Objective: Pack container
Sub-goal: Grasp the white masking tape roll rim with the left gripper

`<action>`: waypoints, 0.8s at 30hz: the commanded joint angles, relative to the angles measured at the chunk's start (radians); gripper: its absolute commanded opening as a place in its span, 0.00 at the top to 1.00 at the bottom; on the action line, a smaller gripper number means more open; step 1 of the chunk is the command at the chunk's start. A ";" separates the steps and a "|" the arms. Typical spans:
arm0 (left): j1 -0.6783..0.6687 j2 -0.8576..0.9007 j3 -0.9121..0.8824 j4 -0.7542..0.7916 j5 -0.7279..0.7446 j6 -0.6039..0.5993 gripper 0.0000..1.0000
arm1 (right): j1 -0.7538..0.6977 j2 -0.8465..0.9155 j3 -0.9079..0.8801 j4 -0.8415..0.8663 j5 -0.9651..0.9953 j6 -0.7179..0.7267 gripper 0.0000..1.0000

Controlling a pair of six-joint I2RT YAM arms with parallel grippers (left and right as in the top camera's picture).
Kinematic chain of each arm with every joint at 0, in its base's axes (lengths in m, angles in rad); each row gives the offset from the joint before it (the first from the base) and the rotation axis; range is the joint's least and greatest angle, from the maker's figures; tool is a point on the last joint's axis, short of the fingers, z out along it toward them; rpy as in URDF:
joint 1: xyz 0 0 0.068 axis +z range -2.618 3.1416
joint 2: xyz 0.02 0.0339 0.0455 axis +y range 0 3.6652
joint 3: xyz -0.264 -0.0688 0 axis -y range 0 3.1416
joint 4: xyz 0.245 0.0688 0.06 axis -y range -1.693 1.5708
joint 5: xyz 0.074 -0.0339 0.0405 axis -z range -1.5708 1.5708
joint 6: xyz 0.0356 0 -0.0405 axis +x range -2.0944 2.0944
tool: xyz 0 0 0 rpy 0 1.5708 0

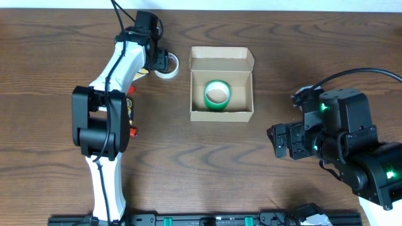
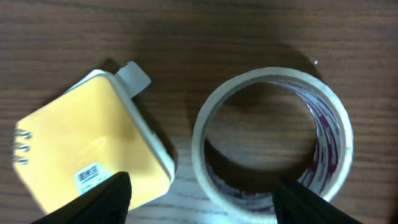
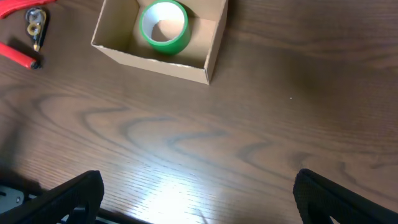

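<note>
The container (image 1: 221, 112) is an open tan cardboard box at mid-table, also at the top of the right wrist view (image 3: 155, 59). A green tape roll (image 1: 218, 95) lies inside it (image 3: 165, 25). A white tape roll (image 2: 272, 137) with purple print on its inner face lies flat on the wood, left of the box (image 1: 167, 68). My left gripper (image 2: 202, 202) hangs open just above it; one finger is over the roll's near right rim, the other over a yellow-and-white block (image 2: 93, 146). My right gripper (image 3: 199, 199) is open over bare wood, right of and nearer than the box (image 1: 279, 141).
Red-handled tools (image 3: 18, 55) lie left of the box, partly under the left arm (image 1: 133, 132). The yellow block sits close beside the white roll, not touching it. A black rail (image 1: 207, 220) runs along the table's near edge.
</note>
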 commanded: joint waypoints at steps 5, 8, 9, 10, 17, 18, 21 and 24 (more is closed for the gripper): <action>-0.002 0.051 -0.007 0.027 0.001 -0.015 0.38 | -0.008 -0.001 0.000 -0.002 -0.003 -0.003 0.01; -0.004 0.061 -0.007 0.036 0.021 -0.015 0.40 | -0.008 -0.001 0.000 -0.002 -0.003 -0.003 0.01; -0.004 0.061 -0.007 0.040 0.027 -0.015 0.41 | -0.008 -0.001 0.000 -0.002 -0.003 -0.003 0.01; -0.004 0.064 -0.007 0.045 0.034 -0.015 0.42 | -0.008 -0.001 0.000 -0.002 -0.003 -0.003 0.01; -0.008 0.077 -0.007 0.055 0.060 -0.015 0.50 | -0.008 -0.001 0.000 -0.002 -0.003 -0.003 0.01; -0.009 0.077 -0.007 0.055 0.060 -0.015 0.51 | -0.008 -0.001 0.000 -0.002 -0.003 -0.003 0.01; -0.013 0.078 -0.007 0.056 0.059 -0.015 0.53 | -0.008 -0.001 0.000 -0.002 -0.003 -0.003 0.01; -0.015 0.083 -0.007 0.055 0.060 -0.015 0.55 | -0.008 -0.001 0.000 -0.002 -0.003 -0.003 0.01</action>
